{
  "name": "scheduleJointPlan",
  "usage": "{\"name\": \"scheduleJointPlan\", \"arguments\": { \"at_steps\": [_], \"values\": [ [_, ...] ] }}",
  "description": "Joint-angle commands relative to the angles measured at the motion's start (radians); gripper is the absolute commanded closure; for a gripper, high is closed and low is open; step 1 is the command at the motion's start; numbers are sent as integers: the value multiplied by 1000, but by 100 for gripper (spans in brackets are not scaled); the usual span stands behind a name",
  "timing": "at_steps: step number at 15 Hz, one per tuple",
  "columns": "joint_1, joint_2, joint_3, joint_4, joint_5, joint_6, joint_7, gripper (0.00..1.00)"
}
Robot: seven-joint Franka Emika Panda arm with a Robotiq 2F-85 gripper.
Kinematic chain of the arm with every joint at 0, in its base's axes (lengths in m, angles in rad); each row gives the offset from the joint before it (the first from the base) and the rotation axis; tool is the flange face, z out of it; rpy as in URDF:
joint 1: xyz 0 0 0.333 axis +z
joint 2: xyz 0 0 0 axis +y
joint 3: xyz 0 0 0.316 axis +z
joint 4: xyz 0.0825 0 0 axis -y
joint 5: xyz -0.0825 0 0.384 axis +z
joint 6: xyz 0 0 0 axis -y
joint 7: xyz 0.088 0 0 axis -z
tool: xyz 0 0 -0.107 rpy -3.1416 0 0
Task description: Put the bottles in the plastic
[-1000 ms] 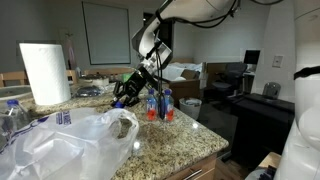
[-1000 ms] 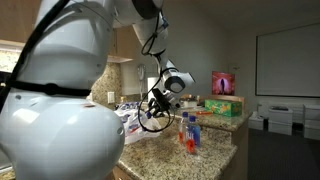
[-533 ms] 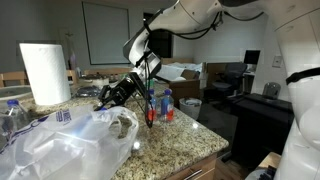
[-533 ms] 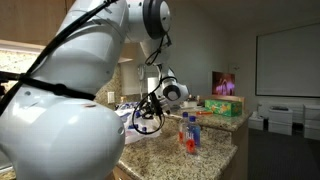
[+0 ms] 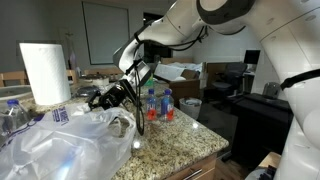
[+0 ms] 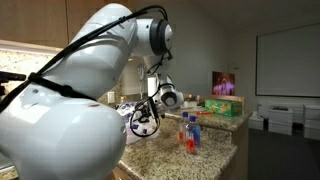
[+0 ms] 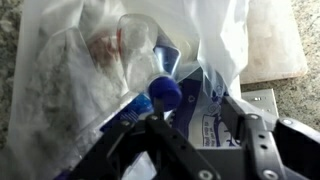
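A speckled granite tabletop (image 5: 185, 145) in a kitchen-like room holds a crumpled clear bag (image 5: 65, 145) and a paper towel roll (image 5: 45, 72). The pincer (image 5: 105, 98) hangs at the bag's mouth. In the wrist view a blue-capped bottle (image 7: 165, 90) lies inside the bag just before the fingers (image 7: 245, 135); I cannot tell whether they grip it. More bottles (image 5: 158, 105) stand nearby.

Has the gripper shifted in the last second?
Yes. The gripper has moved away from the standing bottles, toward the paper towel roll, over the plastic bag.

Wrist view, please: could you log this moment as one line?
gripper | over plastic bag | blue-capped bottle in bag | other bottles on counter
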Motion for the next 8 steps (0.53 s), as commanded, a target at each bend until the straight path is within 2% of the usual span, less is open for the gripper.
{"name": "scheduleJointPlan", "arguments": {
  "at_steps": [1,2,3,8],
  "values": [
    [-8,-26,-11,12,-19,-25,20,9],
    [-15,-47,-17,-4,-19,-19,12,2],
    [-18,-58,-22,-11,-18,-16,10,1],
    [-42,-186,-76,-110,-9,65,-16,0]
  ]
}}
